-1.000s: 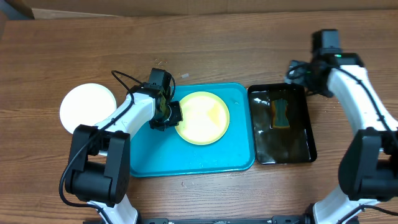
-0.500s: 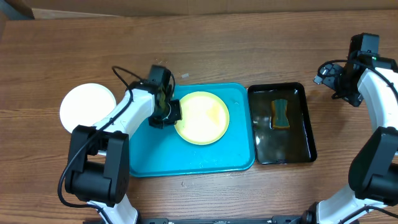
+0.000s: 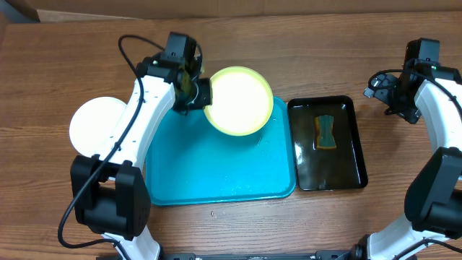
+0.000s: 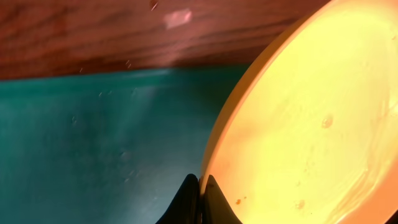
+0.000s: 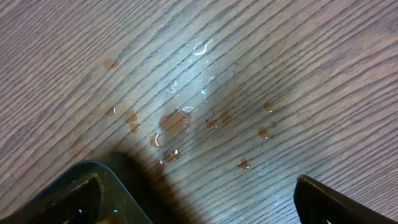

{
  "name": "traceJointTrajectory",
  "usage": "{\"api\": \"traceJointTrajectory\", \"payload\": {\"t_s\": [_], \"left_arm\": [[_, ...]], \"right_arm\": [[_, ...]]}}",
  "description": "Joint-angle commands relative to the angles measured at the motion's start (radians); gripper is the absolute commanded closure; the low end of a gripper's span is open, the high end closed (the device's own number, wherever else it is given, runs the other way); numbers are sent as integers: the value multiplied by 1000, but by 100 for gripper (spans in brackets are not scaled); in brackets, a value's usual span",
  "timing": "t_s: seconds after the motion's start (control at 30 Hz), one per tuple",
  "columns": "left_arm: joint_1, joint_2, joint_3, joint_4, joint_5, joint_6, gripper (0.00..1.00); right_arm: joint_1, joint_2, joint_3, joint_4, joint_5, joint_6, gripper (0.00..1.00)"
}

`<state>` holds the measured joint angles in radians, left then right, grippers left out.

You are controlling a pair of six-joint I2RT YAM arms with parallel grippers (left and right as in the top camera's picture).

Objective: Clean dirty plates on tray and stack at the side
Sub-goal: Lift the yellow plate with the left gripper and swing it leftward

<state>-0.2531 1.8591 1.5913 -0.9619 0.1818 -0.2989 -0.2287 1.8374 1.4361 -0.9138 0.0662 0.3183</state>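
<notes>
The left gripper (image 3: 201, 94) is clamped on the left rim of a pale yellow round plate (image 3: 240, 101). It holds the plate raised over the far edge of the large turquoise-blue rectangular plastic tray (image 3: 216, 173), so that part of the plate hangs over the tray and part over the brown wooden counter (image 3: 289, 43) beyond it. In the left wrist view the two fingertips (image 4: 189, 198) meet tightly on the plate's edge. The plate's face (image 4: 311, 124) glistens with small droplets, and the tray floor (image 4: 93, 137) lies below.

A white round plate (image 3: 99, 124) rests on the counter to the left of the tray, apart from it. Whether it is one plate or more, I cannot tell.

To the right, just beside the blue tray, sits a smaller black glossy tray (image 3: 346, 173) with a yellow-and-green sponge (image 3: 326, 133) lying in it.

The right gripper (image 3: 382, 88) hangs over bare counter past the black tray's far right corner. Its jaws are spread wide with nothing between them, and wet brownish drops (image 5: 177, 121) spot the wood beneath.
</notes>
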Motion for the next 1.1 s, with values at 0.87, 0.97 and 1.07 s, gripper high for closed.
{"api": "traceJointTrajectory", "payload": {"t_s": [0.87, 0.97, 1.07], "left_arm": [[-903, -12, 80, 295, -1494, 103, 96], [-951, -12, 80, 368, -1602, 177, 96], [-974, -12, 80, 423, -1633, 266, 96]], "right_arm": [[-2, -19, 7, 4, 0, 8, 0], [-2, -19, 7, 4, -1, 8, 0], [-2, -19, 7, 4, 0, 8, 0]]}}
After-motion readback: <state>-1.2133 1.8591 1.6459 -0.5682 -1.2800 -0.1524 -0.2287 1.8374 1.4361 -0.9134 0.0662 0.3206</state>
